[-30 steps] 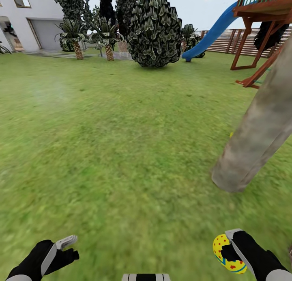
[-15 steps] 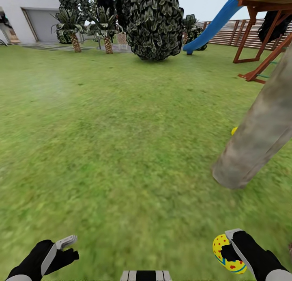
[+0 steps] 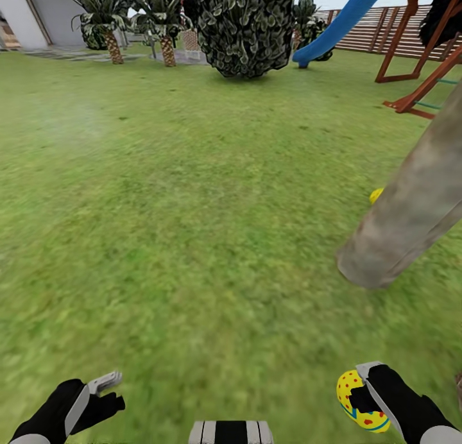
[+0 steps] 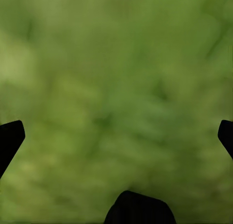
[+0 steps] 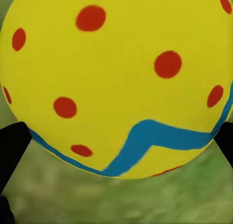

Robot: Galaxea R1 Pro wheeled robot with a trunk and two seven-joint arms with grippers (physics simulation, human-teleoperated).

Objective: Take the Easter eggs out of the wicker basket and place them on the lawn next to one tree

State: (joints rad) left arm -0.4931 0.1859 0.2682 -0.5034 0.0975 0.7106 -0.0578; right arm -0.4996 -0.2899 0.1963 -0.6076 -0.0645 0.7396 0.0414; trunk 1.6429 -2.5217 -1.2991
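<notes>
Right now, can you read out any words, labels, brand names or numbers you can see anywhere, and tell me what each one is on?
None: no readable text in any view.
The Easter egg in the right end effector carries only red dots and a blue zigzag band, no writing.
The left end effector, open over the lawn, bears no label.
The tree trunk, blue slide, fence and garage door show no signs or numbers.

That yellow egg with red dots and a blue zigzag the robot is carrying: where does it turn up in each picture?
Head view: the yellow dotted egg sits low at the right, clamped in the right gripper.
Right wrist view: the egg looms close between the dark fingertips.
Left wrist view: no egg, just blurred grass past the open left gripper.
Shared landmark: the green lawn.
</notes>
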